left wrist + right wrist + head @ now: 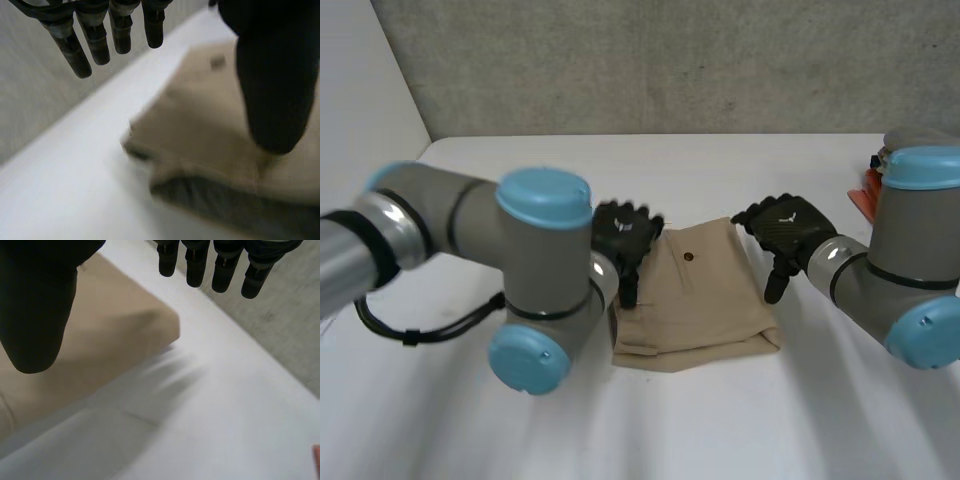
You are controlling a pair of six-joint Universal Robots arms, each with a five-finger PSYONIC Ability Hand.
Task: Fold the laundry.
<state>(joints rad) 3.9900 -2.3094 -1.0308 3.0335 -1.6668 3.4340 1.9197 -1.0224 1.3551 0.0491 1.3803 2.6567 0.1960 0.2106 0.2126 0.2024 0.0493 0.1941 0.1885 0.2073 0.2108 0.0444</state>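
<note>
- Flanking the near part of the white table (pixel 720 430), the left arm (pixel 535 300) bends at 8 o'clock and the right arm (pixel 910 280) at 4 o'clock.
- Between them, near the table's middle, lies the folded beige cloth (pixel 695 300), its thick stacked edge at 6 o'clock.
- The left hand (pixel 623 235) sits at the cloth's 9 o'clock edge, released: fingers (pixel 100 42) straight and spread, thumb (pixel 275 90) over the cloth.
- The right hand (pixel 785 228) sits at the 3 o'clock edge, also released: straight fingers (pixel 222 272) off the cloth, thumb (pixel 37 310) above it.
- A dark button (pixel 688 257) marks the cloth towards 12 o'clock.
- An orange thing (pixel 865 195) shows at 2 o'clock, before the grey wall (pixel 670 60).
</note>
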